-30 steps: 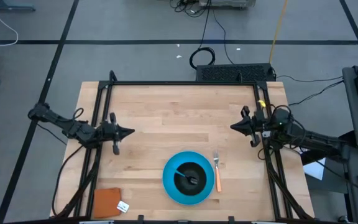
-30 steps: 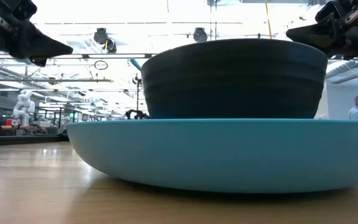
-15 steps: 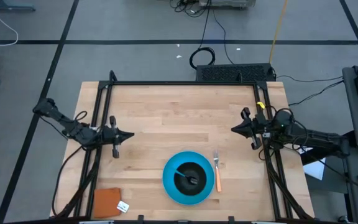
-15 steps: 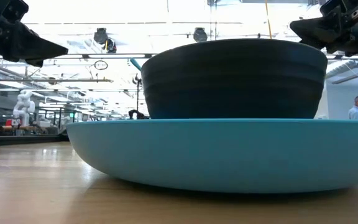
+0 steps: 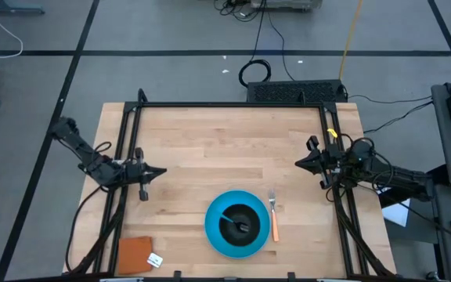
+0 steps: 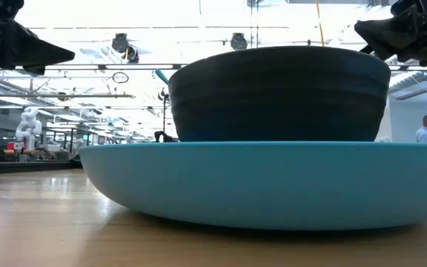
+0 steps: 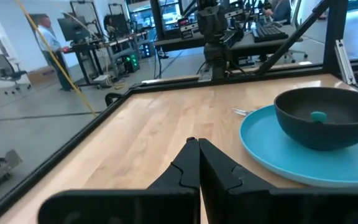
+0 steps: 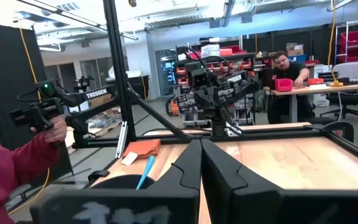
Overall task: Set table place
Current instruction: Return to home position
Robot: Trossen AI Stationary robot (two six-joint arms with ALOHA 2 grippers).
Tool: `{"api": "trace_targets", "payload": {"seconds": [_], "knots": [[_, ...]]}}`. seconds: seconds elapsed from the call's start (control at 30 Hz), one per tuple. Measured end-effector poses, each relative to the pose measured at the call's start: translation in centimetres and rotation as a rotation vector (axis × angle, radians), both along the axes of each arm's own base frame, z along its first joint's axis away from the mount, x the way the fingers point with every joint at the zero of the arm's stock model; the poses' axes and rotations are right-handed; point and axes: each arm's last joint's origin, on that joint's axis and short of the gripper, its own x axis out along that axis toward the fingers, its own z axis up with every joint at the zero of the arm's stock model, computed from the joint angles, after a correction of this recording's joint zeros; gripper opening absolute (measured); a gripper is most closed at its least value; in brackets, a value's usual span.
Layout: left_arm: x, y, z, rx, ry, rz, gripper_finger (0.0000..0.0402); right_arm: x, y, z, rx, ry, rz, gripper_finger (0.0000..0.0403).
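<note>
Both arms have drawn back toward the counter's side rails since a second ago, and in the low view each pincer sits nearer its upper corner than before; plate, bowl, spoon and fork have not shifted.

Left pincer [image 5: 160,171] hovers over the counter [image 5: 225,145] at centre left of the high view, fingers pressed together and empty; its wrist view shows the two tips [image 7: 194,144] meeting with no gap. Right pincer [image 5: 299,164] hovers at centre right, just inside the rail, likewise closed on nothing, the tips [image 8: 201,144] touching in its own view; the two point at each other, well apart.

Blue plate [image 5: 211,225] lies at lower centre of the high view, near the front edge; black bowl [image 5: 250,211] stands on its middle; spoon [image 5: 229,215] rests inside the bowl, teal handle leaning toward the upper left. Fork [image 5: 273,220] lies flat on the wood just beside the plate on the frame's right, orange handle toward the bottom, tines toward the top.

Low view: plate [image 6: 273,185] and bowl [image 6: 280,96] fill the frame; the spoon's handle tip [image 6: 161,75] pokes over the bowl's left rim; left pincer [image 6: 56,53] shows at upper left, right pincer [image 6: 368,30] at upper right.

Brown square [image 5: 135,254] with a white tag [image 5: 156,259] sits at the lower left corner of the counter, apart from the plate.
</note>
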Motion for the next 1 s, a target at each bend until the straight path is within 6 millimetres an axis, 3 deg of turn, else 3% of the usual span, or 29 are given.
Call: {"api": "trace_targets", "payload": {"seconds": [0.37,0.63,0.87,1.0], "knots": [[-0.3,-0.3,0.4,0.06,-0.023,0.025,0.0,0.0,0.0,0.0,-0.005,0.001,-0.001,0.0],[0.1,-0.4,0.5,0.162,-0.02,-0.142,0.0,0.0,0.0,-0.1,-0.034,0.0,-0.005,0.0],[1.0,1.4,1.0,0.146,-0.046,0.027,0.0,0.0,0.0,-0.1,-0.053,-0.001,-0.008,0.0],[1.3,2.2,0.9,0.148,-0.04,0.03,0.0,0.0,0.0,-0.1,-0.054,-0.001,-0.008,0.0]]}}
